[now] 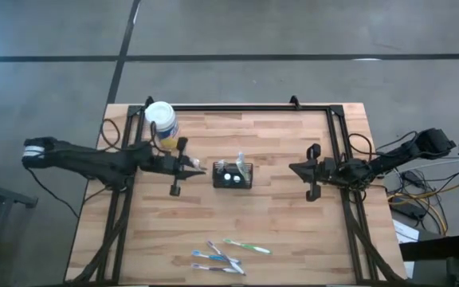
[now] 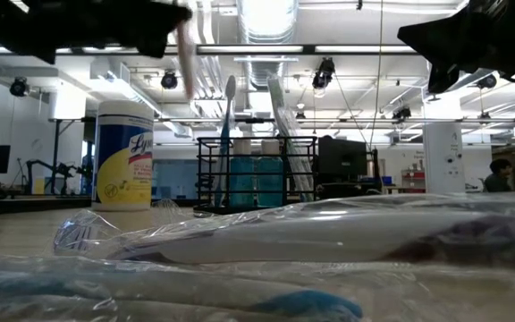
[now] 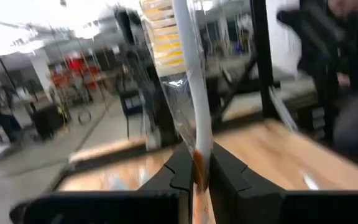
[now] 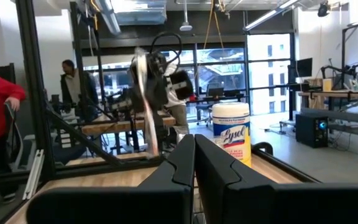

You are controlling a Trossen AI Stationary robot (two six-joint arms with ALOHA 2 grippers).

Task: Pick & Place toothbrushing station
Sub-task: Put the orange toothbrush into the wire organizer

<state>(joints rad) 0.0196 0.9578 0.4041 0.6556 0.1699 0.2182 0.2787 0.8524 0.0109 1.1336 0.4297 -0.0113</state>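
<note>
Holding a wrapped toothbrush [image 3: 188, 93], left hand [image 1: 196, 167] hovers just left of the toothbrushing station [image 1: 233, 174].
Station sits mid-table [image 1: 293, 231]; right hand [image 1: 296, 169] closed, empty, well right of it.

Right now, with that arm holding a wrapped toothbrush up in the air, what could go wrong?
The left gripper pinches the wrapped toothbrush only near one end, so it might swing or slip. The black caddy already holds brushes; a misaimed drop could snag on them or nudge it. The right gripper waits shut, clear.
</note>
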